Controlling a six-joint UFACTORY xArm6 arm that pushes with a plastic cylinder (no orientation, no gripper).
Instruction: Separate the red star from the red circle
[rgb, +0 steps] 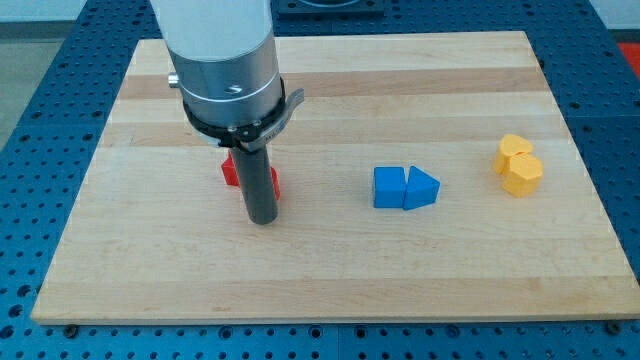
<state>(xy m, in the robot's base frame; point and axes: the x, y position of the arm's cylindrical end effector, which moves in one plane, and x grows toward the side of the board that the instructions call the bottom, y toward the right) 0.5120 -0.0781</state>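
A: Item one, tool?

B: Dark rod under a silver-and-white arm housing; my tip (263, 220) rests on the wooden board (330, 285) at the view's left-centre. It is a plain rod with nothing to spread or pinch, holding nothing.

A: Item two, task blocks?

B: Red pieces (231, 171) directly behind the rod, showing on both sides of it. Mostly hidden; I cannot tell which part is the red star and which the red circle, nor whether they touch each other. The tip sits just in front of them, toward the view's bottom.

A: Item three, other stock?

B: Blue cube (389, 187) and blue triangular block (422, 188), touching, at the centre. Two yellow blocks at the view's right: a yellow heart-like block (514, 150) behind, a yellow hexagonal block (522, 174) in front, pressed together. Well apart from the red pieces
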